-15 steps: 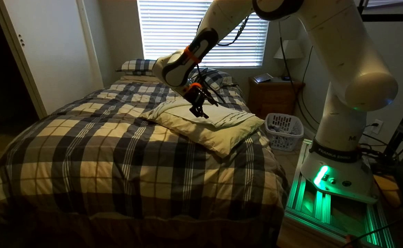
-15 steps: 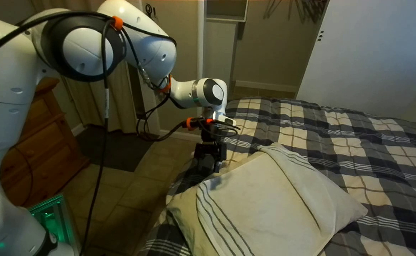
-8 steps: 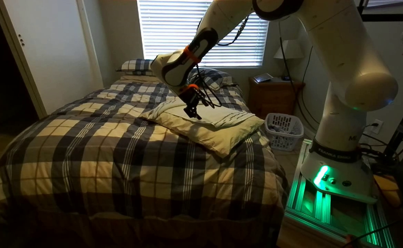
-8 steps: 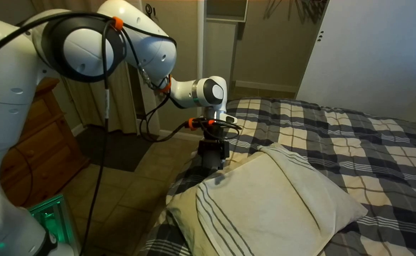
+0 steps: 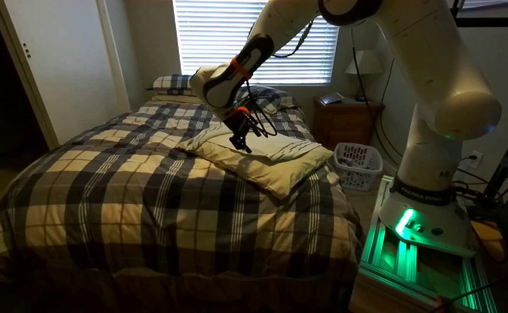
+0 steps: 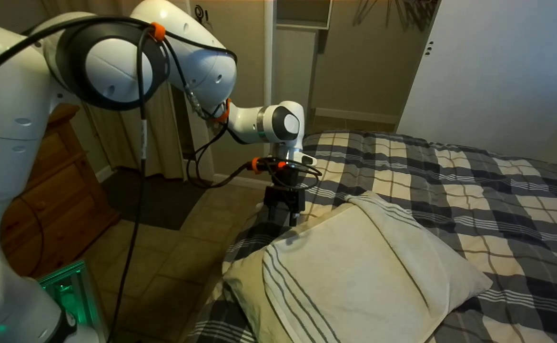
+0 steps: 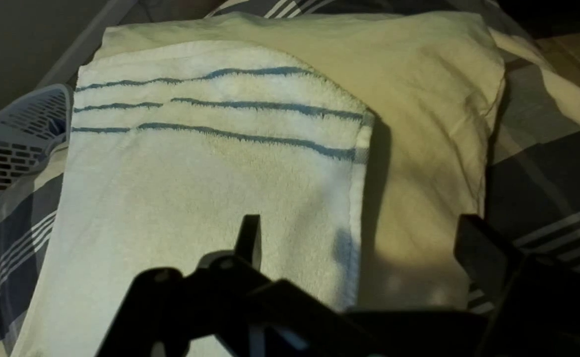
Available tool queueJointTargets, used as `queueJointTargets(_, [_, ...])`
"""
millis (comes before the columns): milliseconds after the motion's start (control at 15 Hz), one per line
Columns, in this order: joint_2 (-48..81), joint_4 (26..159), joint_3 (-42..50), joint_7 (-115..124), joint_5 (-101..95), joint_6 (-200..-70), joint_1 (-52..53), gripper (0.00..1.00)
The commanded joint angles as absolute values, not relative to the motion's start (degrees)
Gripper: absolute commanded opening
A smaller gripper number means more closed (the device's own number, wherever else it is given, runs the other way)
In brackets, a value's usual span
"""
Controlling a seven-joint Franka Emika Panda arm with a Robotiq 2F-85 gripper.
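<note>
My gripper point(image 7: 361, 233) is open and empty. In the wrist view its fingers stand wide apart on either side of the towel's hemmed edge. The white towel point(image 7: 195, 188) with blue stripes lies over a cream pillow point(image 7: 418, 124). Both exterior views show my gripper point(image 5: 243, 148) point(image 6: 282, 220) above the pillow's edge toward the bed's foot, and it seems apart from the cloth. The towel point(image 6: 349, 271) has a folded-back part along one side. The pillow point(image 5: 275, 174) rests on a plaid duvet point(image 5: 158, 187).
A white laundry basket point(image 5: 353, 179) with cloth in it stands on the floor beside the bed. It also shows in the wrist view point(image 7: 12, 153). A wooden nightstand point(image 5: 345, 126) with a lamp point(image 5: 363, 63) is behind it. Plaid pillows point(image 5: 173, 82) lie at the bed's head.
My gripper has shifted a little to the left in an exterior view and has turned slightly. It stays open. A hand-like shape at the right edge has gone. Towel and pillow have not moved.
</note>
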State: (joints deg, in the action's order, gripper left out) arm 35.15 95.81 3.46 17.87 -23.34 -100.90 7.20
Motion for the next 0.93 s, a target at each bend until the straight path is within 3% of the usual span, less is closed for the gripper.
queueJointTargets(0, [35.2, 95.7, 3.7, 17.8, -23.2, -100.8, 7.4, 1.00])
queueJointTargets(600, [35.2, 95.7, 3.7, 17.8, -23.2, -100.8, 7.4, 1.00])
queueJointTargets(867, [39.7, 96.0, 4.7, 24.1, -26.6, -107.9, 9.7, 1.00])
